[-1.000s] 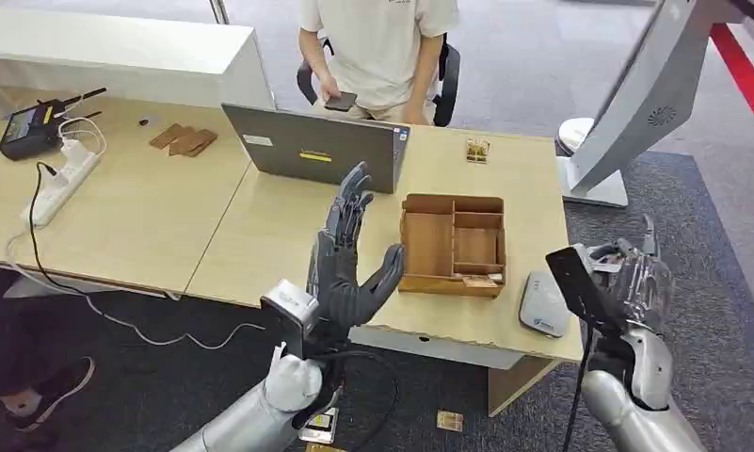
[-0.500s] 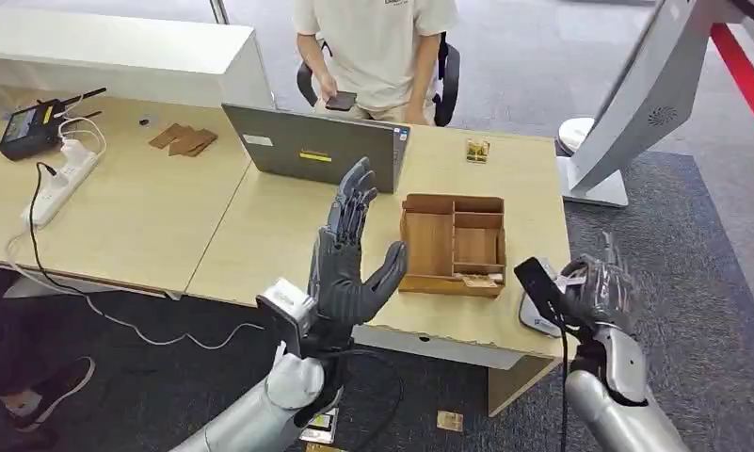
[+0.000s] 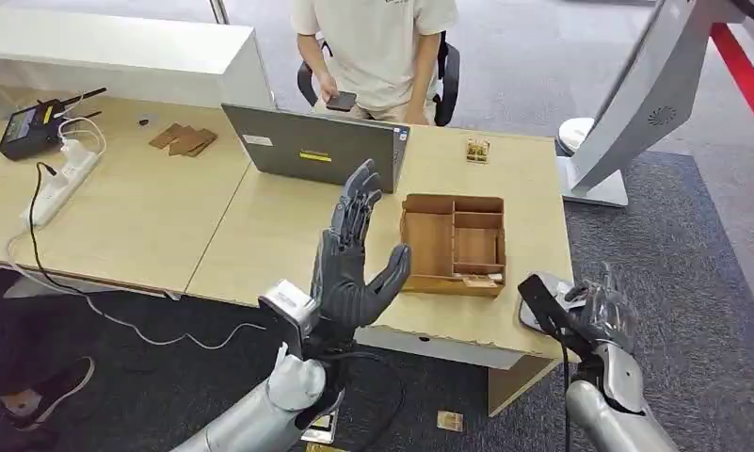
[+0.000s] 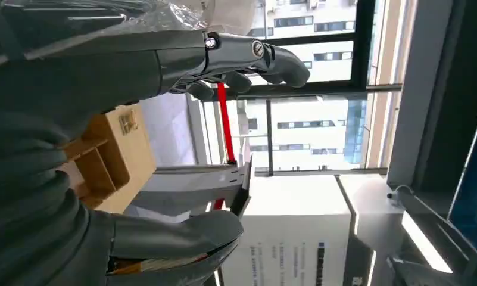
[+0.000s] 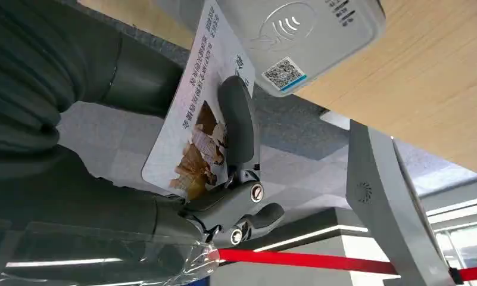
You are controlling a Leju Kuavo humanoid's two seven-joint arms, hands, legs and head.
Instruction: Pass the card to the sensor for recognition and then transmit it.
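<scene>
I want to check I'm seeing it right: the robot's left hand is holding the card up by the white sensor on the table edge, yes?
Not quite. It is the right hand whose fingers hold the card by the white sensor at the table edge, as the right wrist view shows. The left hand is raised and holds nothing.

Bright, even daylight fills the room, pouring through the tall windows [image 4: 319, 89]; soft shadows sit under the desk [image 3: 260, 226], everything reasonably sharp.
</scene>
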